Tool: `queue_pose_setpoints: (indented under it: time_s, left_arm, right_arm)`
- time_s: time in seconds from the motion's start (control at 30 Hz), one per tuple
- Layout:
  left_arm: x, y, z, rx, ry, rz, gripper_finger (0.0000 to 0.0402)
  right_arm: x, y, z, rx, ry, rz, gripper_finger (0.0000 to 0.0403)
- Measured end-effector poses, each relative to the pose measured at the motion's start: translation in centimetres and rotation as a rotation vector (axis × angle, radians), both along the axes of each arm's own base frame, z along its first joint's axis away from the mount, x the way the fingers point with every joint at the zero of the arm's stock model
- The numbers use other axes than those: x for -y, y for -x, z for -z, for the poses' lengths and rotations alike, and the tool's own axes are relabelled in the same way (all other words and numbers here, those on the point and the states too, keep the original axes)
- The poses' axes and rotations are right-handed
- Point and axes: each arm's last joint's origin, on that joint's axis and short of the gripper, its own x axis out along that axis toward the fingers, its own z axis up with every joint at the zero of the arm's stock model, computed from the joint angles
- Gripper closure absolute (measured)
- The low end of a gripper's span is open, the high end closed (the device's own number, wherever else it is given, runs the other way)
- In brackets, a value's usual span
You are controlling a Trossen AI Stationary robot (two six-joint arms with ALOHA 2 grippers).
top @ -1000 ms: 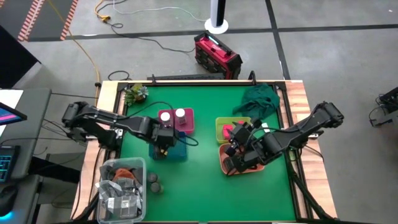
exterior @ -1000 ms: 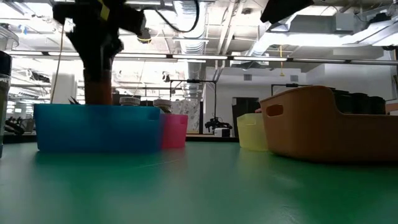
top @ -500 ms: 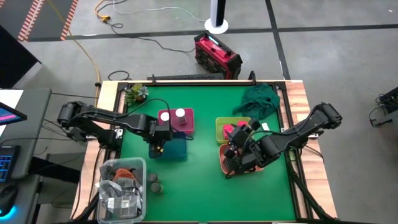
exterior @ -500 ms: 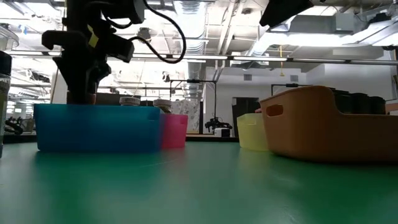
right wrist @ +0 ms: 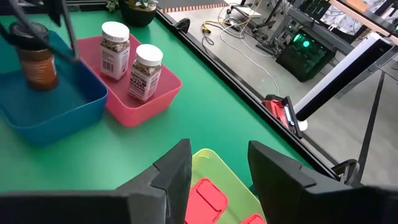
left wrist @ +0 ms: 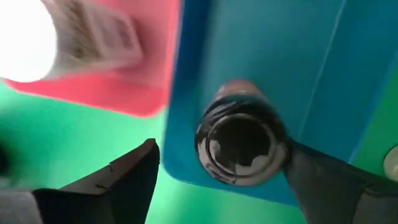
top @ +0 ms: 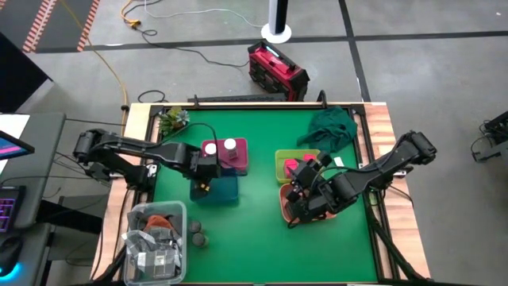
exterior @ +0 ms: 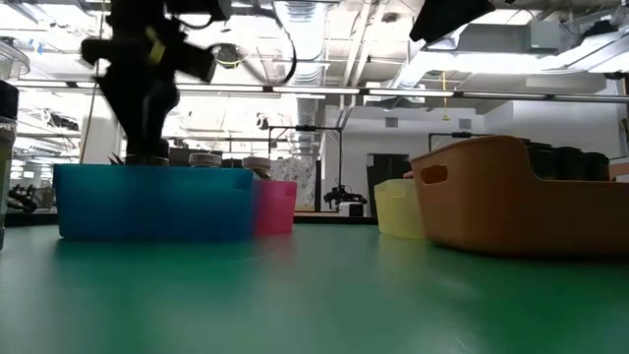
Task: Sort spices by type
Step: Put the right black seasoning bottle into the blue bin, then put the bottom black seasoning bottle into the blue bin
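Left tool [left wrist: 217,180] open around jar [left wrist: 241,142]

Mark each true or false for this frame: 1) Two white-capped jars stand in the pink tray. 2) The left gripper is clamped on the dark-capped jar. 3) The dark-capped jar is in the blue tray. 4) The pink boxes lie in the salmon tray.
1) True: both white-capped jars stand in the pink tray.
2) False: the left gripper is open around the dark-capped jar.
3) True: it stands in the blue tray.
4) False: the pink boxes lie in the yellow-green tray.
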Motion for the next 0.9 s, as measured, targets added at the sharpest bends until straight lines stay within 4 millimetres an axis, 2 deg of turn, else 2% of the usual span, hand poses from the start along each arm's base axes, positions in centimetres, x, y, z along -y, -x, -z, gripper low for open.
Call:
queue_pose_setpoints:
  time_s: [0.2,0.3,0.4,0.53,0.63,0.8,0.9]
  left_arm:
    - [0.9,-0.4,-4.8,0.122,-0.033,0.045,0.0082]
    - [2.5,-0.4,-6.5,0.176,-0.048,0.119,0.0082]
    - [4.8,-0.1,-7.4,0.209,-0.049,0.233,0.0081]
    - [8.7,0.5,-7.3,0.237,-0.027,0.391,0.0081]
    - [11.3,0.7,-6.7,0.246,0.016,0.436,0.0081]
    - [14.9,-0.2,-4.2,0.177,0.095,0.494,0.0081]
    - [16.6,-1.5,-3.3,0.109,0.096,0.542,0.0081]
  right_arm:
    - [0.0,0.0,0.0,0.001,0.000,0.000,0.0218]
    - [0.0,0.0,0.0,0.001,-0.001,0.001,0.0218]
    - [0.0,0.0,0.0,0.001,-0.001,0.001,0.0218]
    - [0.0,0.0,0.0,0.001,-0.001,0.001,0.0218]
    - [0.0,0.0,0.0,0.004,-0.002,0.001,0.0218]
    - [0.1,-0.1,0.0,0.010,-0.005,0.006,0.0218]
    - [0.2,-0.2,0.0,0.010,-0.006,0.010,0.0218]
